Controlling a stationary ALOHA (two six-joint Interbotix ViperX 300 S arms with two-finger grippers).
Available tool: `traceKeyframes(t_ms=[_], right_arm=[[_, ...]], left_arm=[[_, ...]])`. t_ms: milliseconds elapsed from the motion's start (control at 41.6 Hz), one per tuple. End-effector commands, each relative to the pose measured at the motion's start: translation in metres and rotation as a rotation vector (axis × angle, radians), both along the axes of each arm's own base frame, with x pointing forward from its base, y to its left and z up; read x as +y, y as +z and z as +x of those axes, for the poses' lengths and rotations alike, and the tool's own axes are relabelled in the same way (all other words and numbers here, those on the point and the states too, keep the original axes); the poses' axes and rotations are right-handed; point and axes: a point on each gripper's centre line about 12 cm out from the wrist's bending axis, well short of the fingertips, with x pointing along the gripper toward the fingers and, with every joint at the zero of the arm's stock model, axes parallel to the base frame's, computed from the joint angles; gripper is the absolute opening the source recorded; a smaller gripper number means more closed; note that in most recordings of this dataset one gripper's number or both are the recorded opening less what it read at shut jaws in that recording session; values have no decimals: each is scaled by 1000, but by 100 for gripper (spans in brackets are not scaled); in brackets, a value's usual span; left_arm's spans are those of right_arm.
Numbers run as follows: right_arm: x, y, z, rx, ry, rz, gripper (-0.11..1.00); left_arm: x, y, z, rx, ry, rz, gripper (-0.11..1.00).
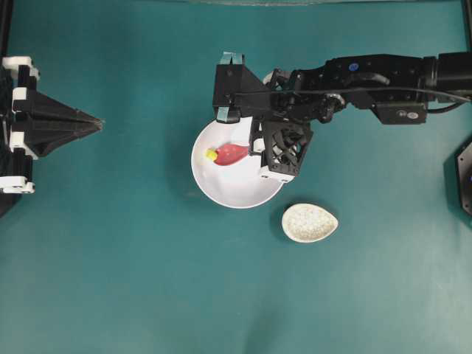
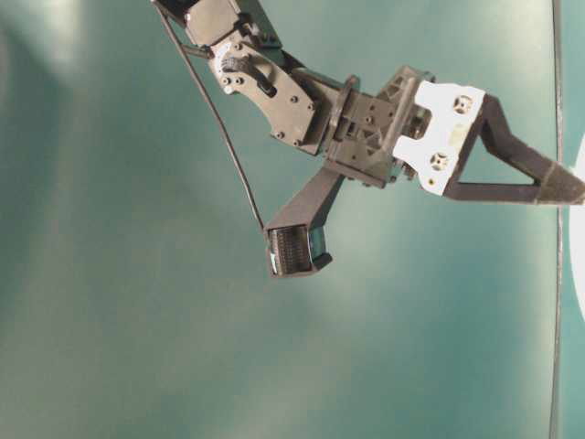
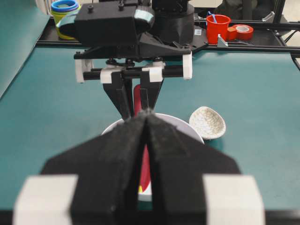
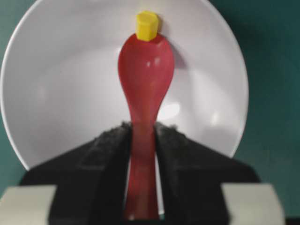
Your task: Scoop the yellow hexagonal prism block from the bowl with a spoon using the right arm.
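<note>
Right tool [image 4: 140, 140] is pinching the spoon [image 4: 144, 84] by its handle, scoop down inside the bowl [image 1: 236, 190], with the yellow hexagonal prism block [image 4: 147, 26] touching the scoop's far tip. Spoon rest [image 1: 309, 223] sits on the bench [image 1: 110, 258] just beside the bowl. Left tool [image 3: 146, 123] is pressed together, well apart at the left edge.

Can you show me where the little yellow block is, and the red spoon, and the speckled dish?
Yellow block [image 4: 147, 25]: right wrist view, on its top face.
Red spoon [image 4: 146, 63]: right wrist view, middle of its scoop.
Speckled dish [image 1: 309, 222]: overhead view, centre of its hollow.
</note>
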Motion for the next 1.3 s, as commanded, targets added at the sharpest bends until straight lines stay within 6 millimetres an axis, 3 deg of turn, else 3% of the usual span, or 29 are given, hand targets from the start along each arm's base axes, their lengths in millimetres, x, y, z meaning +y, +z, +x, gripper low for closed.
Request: traceKeyframes(t_ms=[0, 890, 1274], right_arm=[[-1, 13, 4, -41, -4, -7, 23], [7, 14, -8, -171, -41, -29, 23], [16, 17, -28, -308, -71, -58, 23]], left_arm=[[0, 4, 2, -8, 1, 0, 0], [0, 3, 2, -4, 1, 2, 0], [0, 3, 2, -4, 1, 2, 0]])
